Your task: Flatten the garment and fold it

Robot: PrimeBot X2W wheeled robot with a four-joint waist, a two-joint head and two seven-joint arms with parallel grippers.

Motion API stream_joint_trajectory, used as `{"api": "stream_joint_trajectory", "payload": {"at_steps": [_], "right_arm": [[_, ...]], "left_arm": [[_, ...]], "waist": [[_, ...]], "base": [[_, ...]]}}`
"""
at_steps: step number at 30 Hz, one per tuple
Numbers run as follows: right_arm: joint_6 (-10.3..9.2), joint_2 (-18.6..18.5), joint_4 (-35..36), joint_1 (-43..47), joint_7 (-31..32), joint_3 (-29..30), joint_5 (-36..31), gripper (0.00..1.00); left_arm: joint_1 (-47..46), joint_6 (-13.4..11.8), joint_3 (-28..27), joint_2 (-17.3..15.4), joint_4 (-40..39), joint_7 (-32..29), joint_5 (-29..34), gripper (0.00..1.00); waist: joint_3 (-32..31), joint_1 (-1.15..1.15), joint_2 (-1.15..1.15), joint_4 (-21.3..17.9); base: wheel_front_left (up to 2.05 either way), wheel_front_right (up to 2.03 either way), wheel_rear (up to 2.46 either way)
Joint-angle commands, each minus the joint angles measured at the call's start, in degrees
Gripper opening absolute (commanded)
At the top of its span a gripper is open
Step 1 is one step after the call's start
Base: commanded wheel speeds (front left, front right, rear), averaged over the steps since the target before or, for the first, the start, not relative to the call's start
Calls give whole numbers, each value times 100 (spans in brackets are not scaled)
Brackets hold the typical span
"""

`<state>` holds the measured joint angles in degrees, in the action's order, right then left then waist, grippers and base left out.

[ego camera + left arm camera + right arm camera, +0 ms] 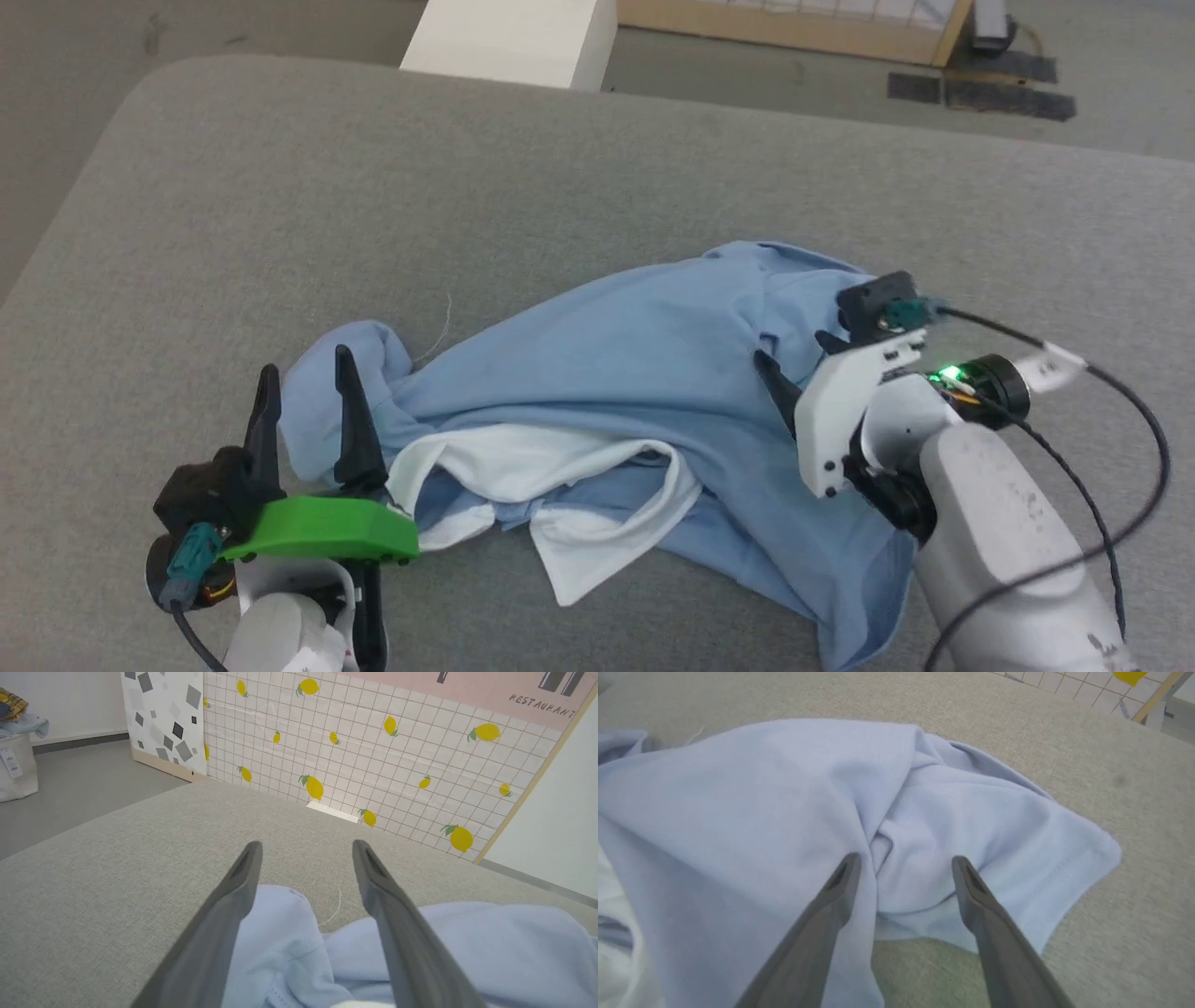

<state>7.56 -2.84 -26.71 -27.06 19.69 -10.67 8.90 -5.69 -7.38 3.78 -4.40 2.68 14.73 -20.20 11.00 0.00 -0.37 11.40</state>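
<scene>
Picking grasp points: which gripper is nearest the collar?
Left gripper, on the green mount: the white collar lies right beside it. Right gripper sits over blue cloth.

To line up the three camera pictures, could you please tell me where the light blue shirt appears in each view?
Head view: the garment crumpled across the middle, from left gripper to right gripper.
Left wrist view: garment along the bottom edge, centre to right.
Right wrist view: garment covering the left and centre.
Shared landmark: the loose white thread on the grey surface beside the sleeve.
</scene>
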Motion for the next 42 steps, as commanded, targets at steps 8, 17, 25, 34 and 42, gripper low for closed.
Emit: {"api": "stream_joint_trajectory", "payload": {"at_steps": [8,17,25,34,42], "right_arm": [[-8,-420,-1323,-959,1793,-379,-184,0],[-8,-1111,-1040,-2498,298,240,-789,0],[-8,-733,-1490,-3169,-861,1269,-1740,100],[-8,-379,-1806,-2218,-2068,1243,-1189,100],[-8,-320,-636,-173,-3175,1029,-489,100]], "left_arm": [[-292,289,-60,146,135,26,53,100],[-542,202,240,151,112,27,-264,100],[-647,181,355,151,212,27,-317,100],[-368,406,272,152,735,27,8,100],[-71,506,281,-18,1379,-133,141,100]], "waist": [[599,0,37,674],[922,0,37,984],[1025,0,37,967],[449,0,37,512],[-304,0,37,192]], "base": [[0,0,0],[0,0,0],[0,0,0],[0,0,0],[0,0,0]]}}
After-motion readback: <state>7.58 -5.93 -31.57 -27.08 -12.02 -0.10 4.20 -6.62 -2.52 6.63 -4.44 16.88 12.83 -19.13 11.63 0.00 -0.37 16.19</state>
